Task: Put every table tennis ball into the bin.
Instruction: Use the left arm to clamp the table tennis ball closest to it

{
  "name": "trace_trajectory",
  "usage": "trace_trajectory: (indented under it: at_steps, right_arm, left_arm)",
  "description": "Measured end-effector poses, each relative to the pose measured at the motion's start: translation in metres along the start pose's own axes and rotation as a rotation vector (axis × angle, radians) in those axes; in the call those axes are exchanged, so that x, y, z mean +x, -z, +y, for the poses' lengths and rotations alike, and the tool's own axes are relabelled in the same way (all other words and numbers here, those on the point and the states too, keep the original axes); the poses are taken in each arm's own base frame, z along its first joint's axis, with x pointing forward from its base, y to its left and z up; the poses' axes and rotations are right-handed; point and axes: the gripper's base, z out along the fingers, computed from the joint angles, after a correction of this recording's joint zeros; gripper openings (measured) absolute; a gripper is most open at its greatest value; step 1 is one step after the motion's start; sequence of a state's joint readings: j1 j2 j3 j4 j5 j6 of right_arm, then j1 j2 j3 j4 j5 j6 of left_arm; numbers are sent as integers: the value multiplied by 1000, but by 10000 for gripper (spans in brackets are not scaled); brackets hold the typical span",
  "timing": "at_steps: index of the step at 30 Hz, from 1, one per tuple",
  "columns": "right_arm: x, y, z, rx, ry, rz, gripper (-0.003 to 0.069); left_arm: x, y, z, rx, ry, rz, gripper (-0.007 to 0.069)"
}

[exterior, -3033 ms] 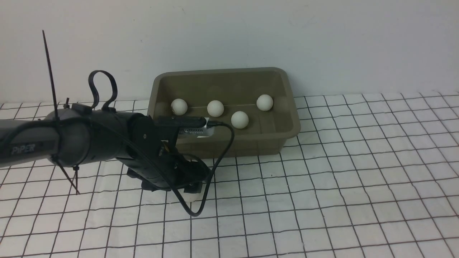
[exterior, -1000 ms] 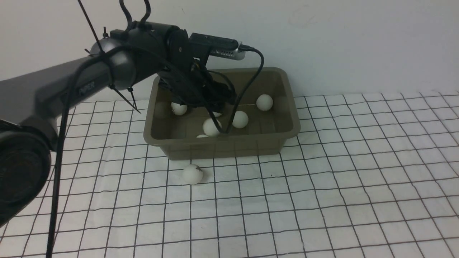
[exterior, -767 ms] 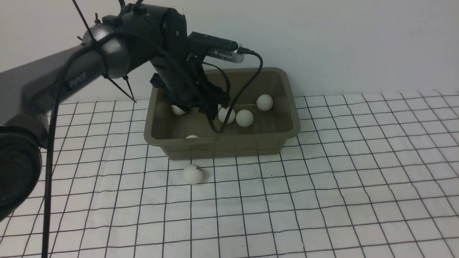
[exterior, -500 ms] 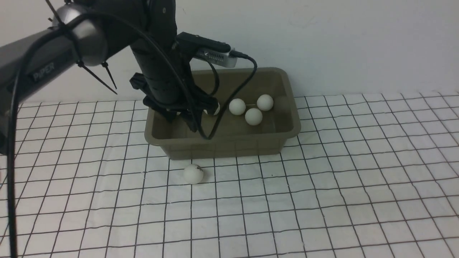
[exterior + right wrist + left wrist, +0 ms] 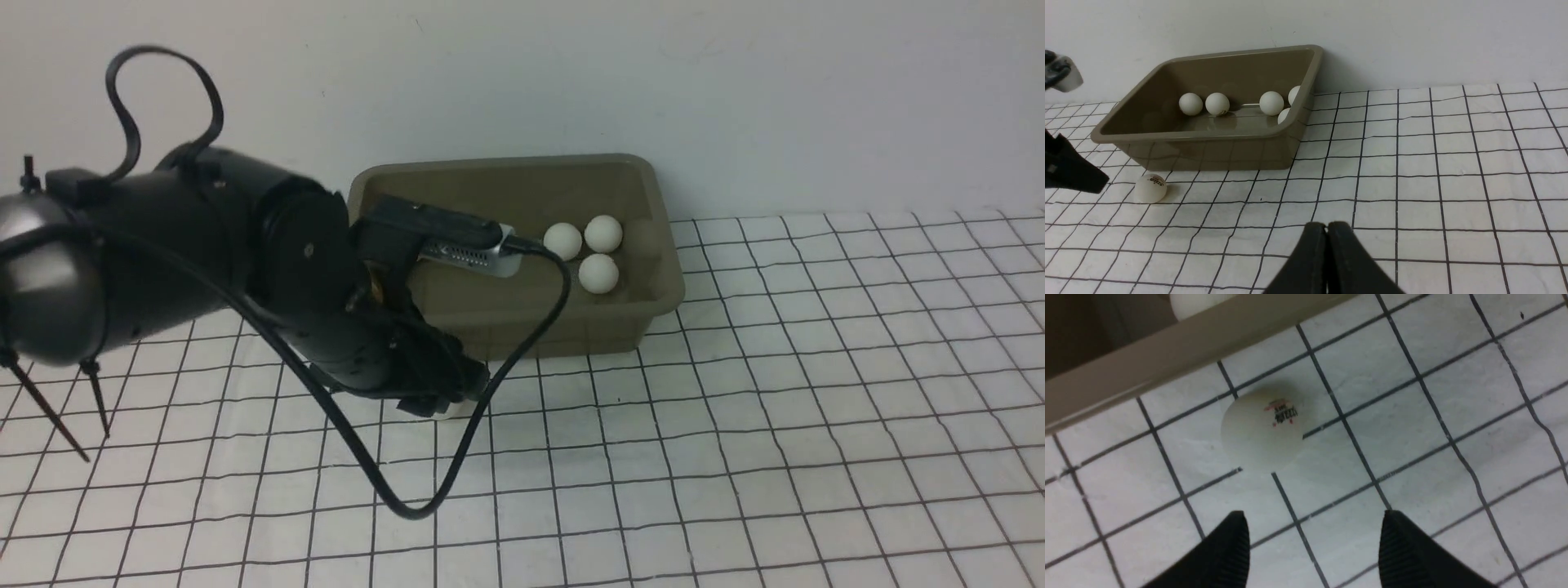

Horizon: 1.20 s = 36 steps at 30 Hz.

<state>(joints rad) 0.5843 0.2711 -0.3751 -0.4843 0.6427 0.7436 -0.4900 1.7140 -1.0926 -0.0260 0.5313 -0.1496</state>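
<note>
One ball [image 5: 1261, 430] lies outside on the checked cloth [image 5: 735, 408], just beside the near wall of the bin [image 5: 571, 327], at about 7 o'clock from the bin's middle in the front view. The left gripper [image 5: 1313, 516] hangs over it with its jaws apart and nothing between them. The ball sits ahead of the tips, nearer one finger than the other. The right gripper [image 5: 1326, 228] is well apart from the bin, jaws pressed together and empty.

Five other balls [image 5: 1217, 103] show inside the bin, three of them bunched at its 3 o'clock end. A sixth is probably tucked behind the near wall, where the left wrist view catches only a white curve.

The step in hand looks like the last pickup. The gripper should first be centred so the ball sits midway between the fingers. It should then come down until the tips straddle the ball's widest part and close softly, since a smooth ball squirts out of a skewed pinch. The finger nearest the bin should stay clear of the wall. The ball should then be lifted toward 12 o'clock over the rim and released low.
</note>
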Motion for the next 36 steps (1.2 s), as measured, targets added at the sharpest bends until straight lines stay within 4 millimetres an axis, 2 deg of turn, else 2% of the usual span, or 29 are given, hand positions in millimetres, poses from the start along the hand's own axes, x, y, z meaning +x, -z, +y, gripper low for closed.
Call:
trace_trajectory:
  at_steps: [7,14,36]
  right_arm:
    - [1,0,1,-12,-28,11,-18]
    - [1,0,1,-13,-29,12,-18]
    - [-3,0,5,-50,-23,-29,-18]
  left_arm:
    - [-4,-12,7,-5,52,-37,442]
    - [-6,-21,34,-37,155,-39,451]
    - [-4,-49,33,-22,168,-48,451]
